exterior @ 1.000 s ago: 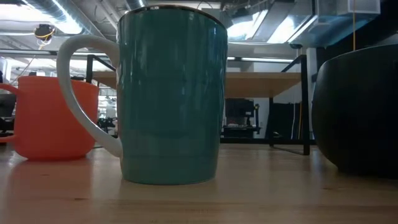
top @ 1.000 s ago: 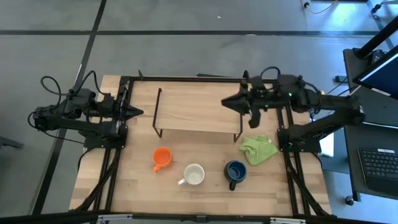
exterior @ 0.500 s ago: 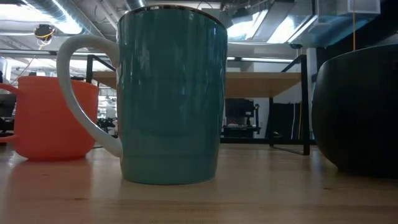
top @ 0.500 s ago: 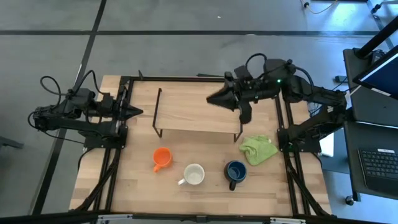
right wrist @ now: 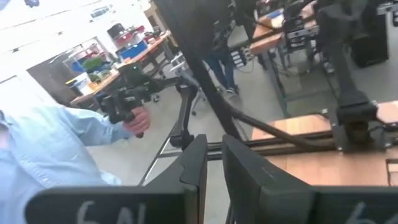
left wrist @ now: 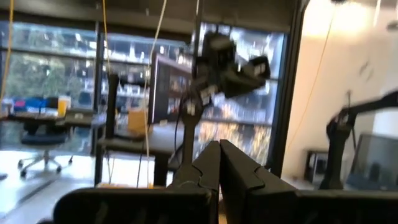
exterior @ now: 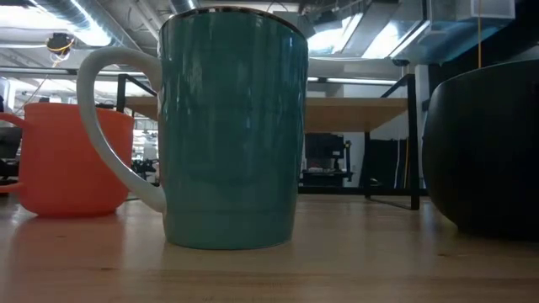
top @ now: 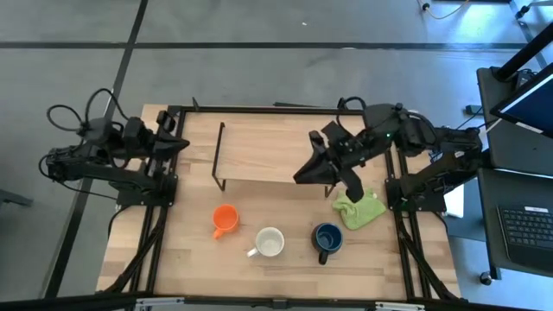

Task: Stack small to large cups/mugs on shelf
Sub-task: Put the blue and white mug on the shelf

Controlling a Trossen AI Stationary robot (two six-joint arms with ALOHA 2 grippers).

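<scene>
Three mugs stand on their bases in a row on the tabletop, in front of the shelf (top: 259, 155): an orange mug (top: 225, 218), a mug that is white inside (top: 270, 243) and teal outside (exterior: 232, 126), and a dark blue mug (top: 327, 239). The shelf stands on its thin black legs. My right gripper (top: 300, 177) hovers over the shelf's near right corner. A narrow gap shows between its fingers (right wrist: 214, 165), with nothing in it. My left gripper (top: 184, 143) waits shut (left wrist: 219, 163) at the table's left edge, left of the shelf.
A lime-green cloth (top: 360, 208) lies right of the shelf, beside the blue mug. A black frame (top: 173, 190) runs along the table's sides. Beyond the table, the right wrist view shows a person's light blue sleeve (right wrist: 50, 168) and a hand (right wrist: 137, 121) on a dark device.
My right gripper has swung from the table's far right toward the left, then toward the near edge, ending over the shelf's near right corner. My left gripper has risen a little and tipped upward. The mugs have kept still.
</scene>
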